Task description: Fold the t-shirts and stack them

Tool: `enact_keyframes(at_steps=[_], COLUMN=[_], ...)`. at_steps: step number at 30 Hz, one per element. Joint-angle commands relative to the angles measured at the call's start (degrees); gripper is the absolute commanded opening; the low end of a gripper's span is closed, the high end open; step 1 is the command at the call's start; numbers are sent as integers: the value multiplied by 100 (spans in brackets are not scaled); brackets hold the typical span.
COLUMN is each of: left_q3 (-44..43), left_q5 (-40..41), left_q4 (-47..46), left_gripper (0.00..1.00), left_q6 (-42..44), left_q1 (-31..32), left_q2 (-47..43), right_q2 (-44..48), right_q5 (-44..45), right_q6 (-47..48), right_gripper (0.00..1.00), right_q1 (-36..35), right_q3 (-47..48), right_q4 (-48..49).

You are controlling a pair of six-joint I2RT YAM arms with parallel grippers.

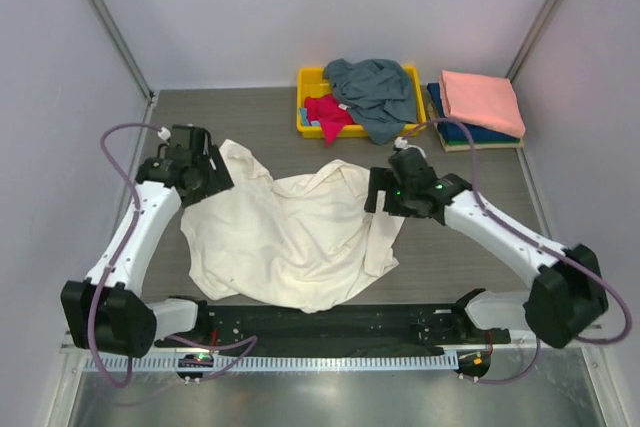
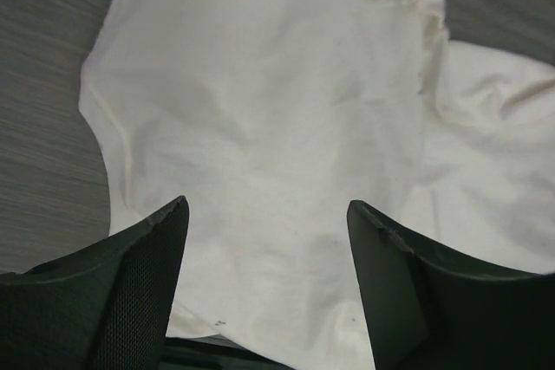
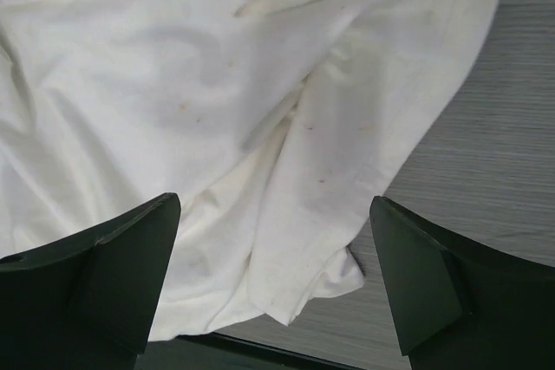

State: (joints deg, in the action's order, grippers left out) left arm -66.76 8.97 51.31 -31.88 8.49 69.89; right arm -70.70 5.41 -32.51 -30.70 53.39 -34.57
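Cream tee [image 1: 290,237] lies spread and rumpled mid-bench, nearer the arm bases than the other shirts.

Left gripper [image 1: 213,173] is at the tee's far-left corner. Its jaws are apart, and the wrist view shows cloth filling the gap between them. I cannot tell whether the fingers touch the fabric.

Right gripper [image 1: 378,193] is at the tee's right edge, jaws likewise apart. Its wrist view shows a folded flap of cloth below, with bare bench [image 1: 250,117] to one side.

Count:
- At least seven tees in all.
- One cream, on the open bench.
- One grey-blue tee [image 1: 375,92], draped over the bin [image 1: 309,75].
- One magenta tee [image 1: 328,112], bunched inside the bin.
- One salmon tee [image 1: 482,100], folded flat on one navy, one green and one yellowish tee [image 1: 482,135], just right of the bin.
- One bin, two grippers.

Materials:
- The cream tee is soft, creased cotton with a seamed hem and a few faint brown specks close up.
- The bin is rectangular yellow plastic.
- The bench is grey with a fine streaked grain.
- The gripper fingers are matt black and wedge-shaped.
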Motion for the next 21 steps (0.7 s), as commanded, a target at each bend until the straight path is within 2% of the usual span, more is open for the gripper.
enact_keyframes(at_steps=[1, 7, 10, 12, 16, 21], left_q3=[802, 1087, 955, 946, 1033, 1472], left_q5=[-211, -229, -395, -546, -537, -730], left_q4=[-885, -1290, -1185, -1071, -623, -236], left_gripper=[74, 71, 68, 67, 67, 68], left_q6=[-468, -601, -478, -398, -135, -108], left_q1=[-14, -23, -14, -14, 12, 83], left_q2=[209, 622, 483, 202, -981, -2135], right_q2=[-531, -1517, -1772, -1886, -2455, -3581], right_q5=[47, 925, 700, 339, 197, 714], right_q6=[-54, 26, 226, 342, 500, 676], right_gripper=[97, 99, 100, 100, 99, 99], right_q1=[-349, -314, 142, 510, 1116, 1505], right_q3=[145, 506, 786, 1215, 2209, 3958], right_q4=[723, 688, 854, 934, 943, 794])
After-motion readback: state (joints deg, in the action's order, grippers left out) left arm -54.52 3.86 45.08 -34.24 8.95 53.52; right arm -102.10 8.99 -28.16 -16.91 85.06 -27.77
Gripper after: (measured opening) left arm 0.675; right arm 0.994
